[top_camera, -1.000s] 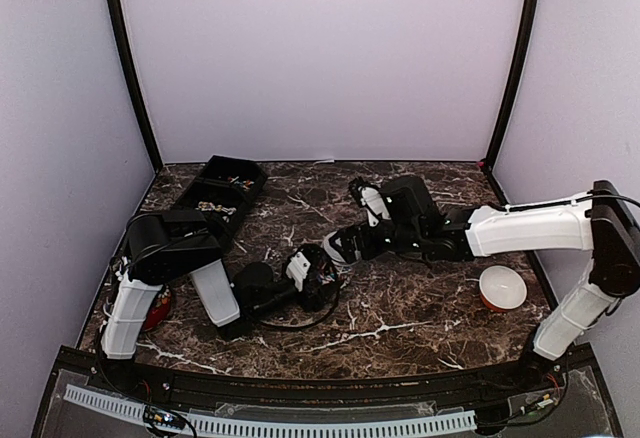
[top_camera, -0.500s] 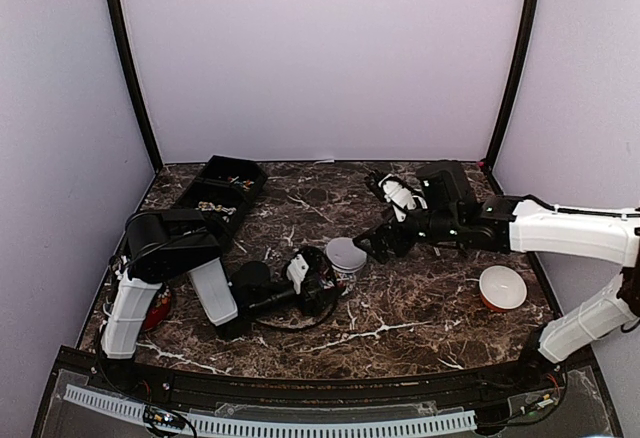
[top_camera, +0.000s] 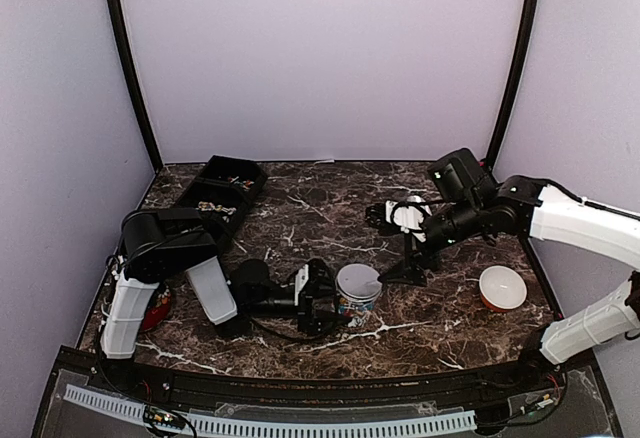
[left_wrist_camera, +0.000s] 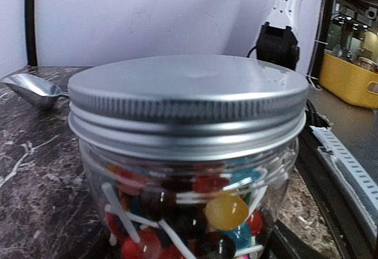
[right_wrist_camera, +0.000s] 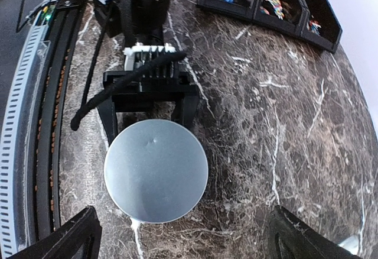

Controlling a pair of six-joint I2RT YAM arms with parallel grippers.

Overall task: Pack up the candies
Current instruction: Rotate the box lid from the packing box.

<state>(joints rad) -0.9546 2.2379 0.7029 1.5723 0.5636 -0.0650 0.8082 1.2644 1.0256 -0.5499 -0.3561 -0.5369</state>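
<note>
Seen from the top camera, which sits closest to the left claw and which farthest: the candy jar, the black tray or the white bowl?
1. candy jar: gripped by the left claw, front centre.
2. black tray: back left of the table.
3. white bowl: far right side.

A round glass jar with a silver metal lid point(top_camera: 357, 283) is being gripped from its 9 o'clock side by the black left gripper point(top_camera: 328, 298). It is standing upright on the dark marble table point(top_camera: 300, 208), just toward 6 o'clock of the table's middle. Colourful candies point(top_camera: 352, 310) are being shown through its wall. The right gripper point(top_camera: 393, 243) is being held at the jar's 1 o'clock, jaws spread, apart from it. A long black compartment tray point(top_camera: 212, 170) is being seen at 10 o'clock, and a white bowl with an orange rim point(top_camera: 502, 288) at 4 o'clock.
</note>
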